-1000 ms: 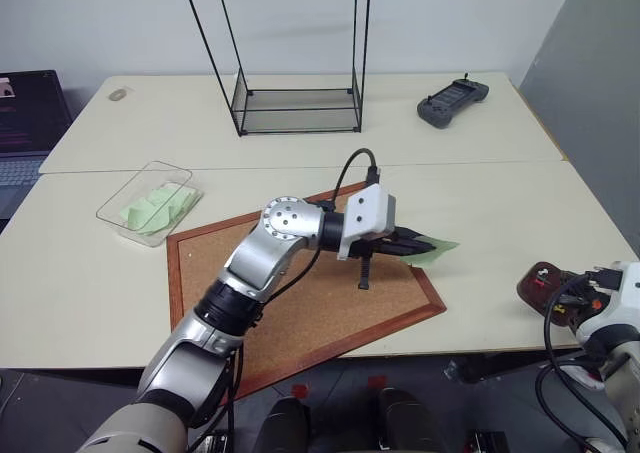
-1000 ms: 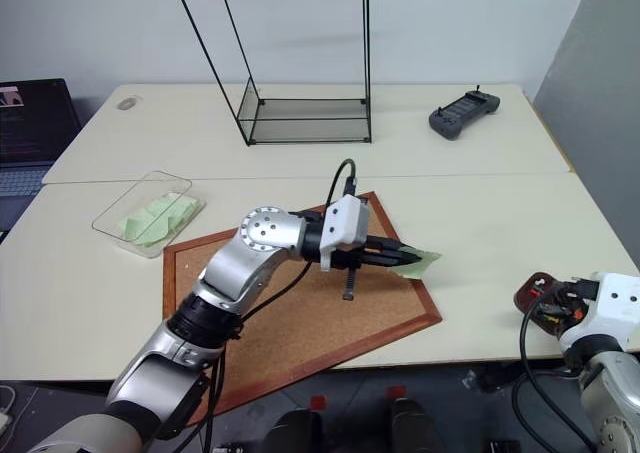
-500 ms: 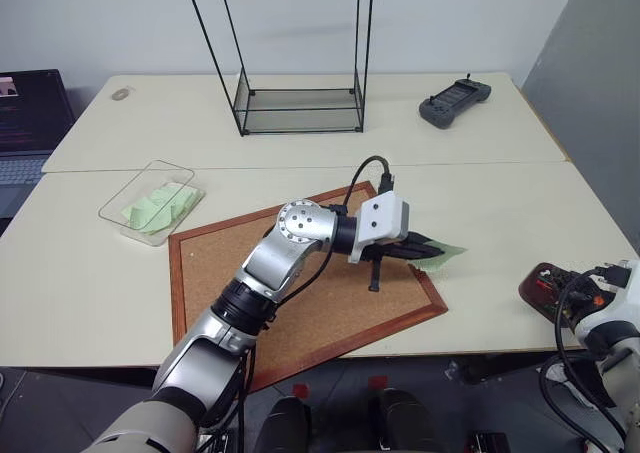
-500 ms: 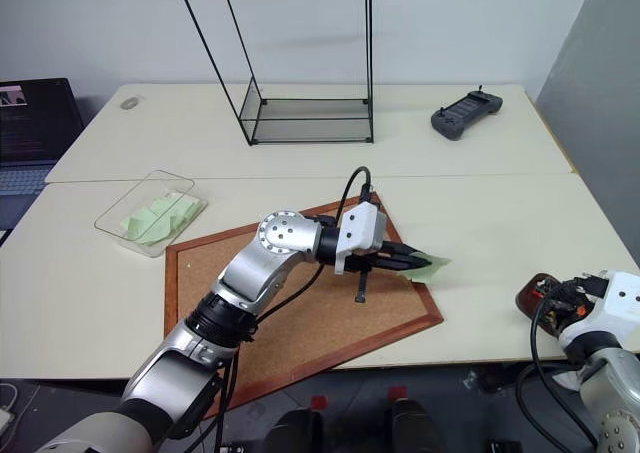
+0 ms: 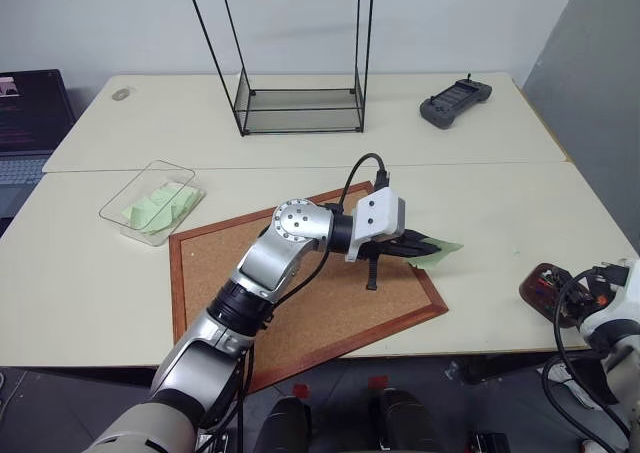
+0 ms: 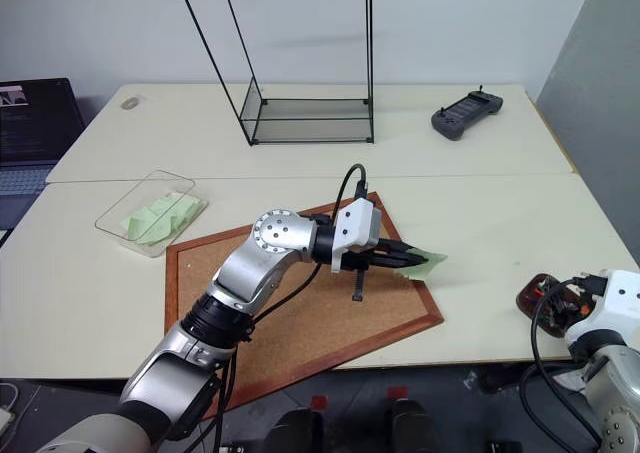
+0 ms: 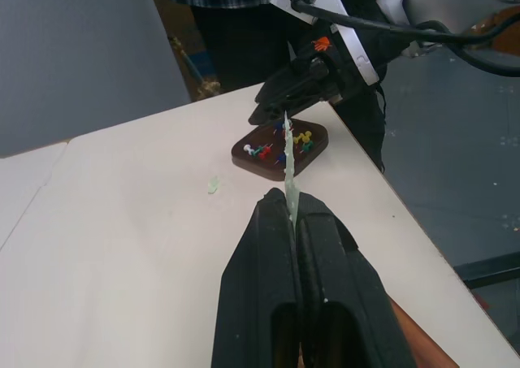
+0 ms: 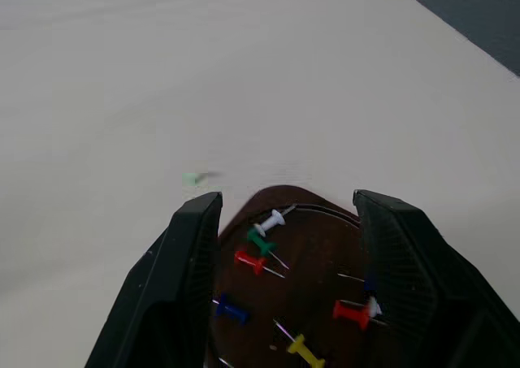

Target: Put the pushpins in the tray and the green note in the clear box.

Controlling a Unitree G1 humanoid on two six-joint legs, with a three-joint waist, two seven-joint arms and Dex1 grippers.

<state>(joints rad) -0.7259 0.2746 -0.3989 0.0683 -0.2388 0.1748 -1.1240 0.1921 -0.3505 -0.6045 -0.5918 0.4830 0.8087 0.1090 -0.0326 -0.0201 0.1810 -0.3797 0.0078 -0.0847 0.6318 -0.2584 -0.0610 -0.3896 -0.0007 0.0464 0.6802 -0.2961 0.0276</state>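
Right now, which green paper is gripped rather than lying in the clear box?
The single green note pinched in the left gripper over the corkboard's corner; the others lie piled in the clear box.

The pale tabletop (image 5: 500, 193) carries a corkboard (image 5: 300, 303), the clear box (image 5: 150, 201), the tray (image 5: 543, 285), a wire shelf (image 5: 298, 98) and a controller (image 5: 455, 103).

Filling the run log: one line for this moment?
left claw: shut on note | right claw: open over tray | pins: in tray
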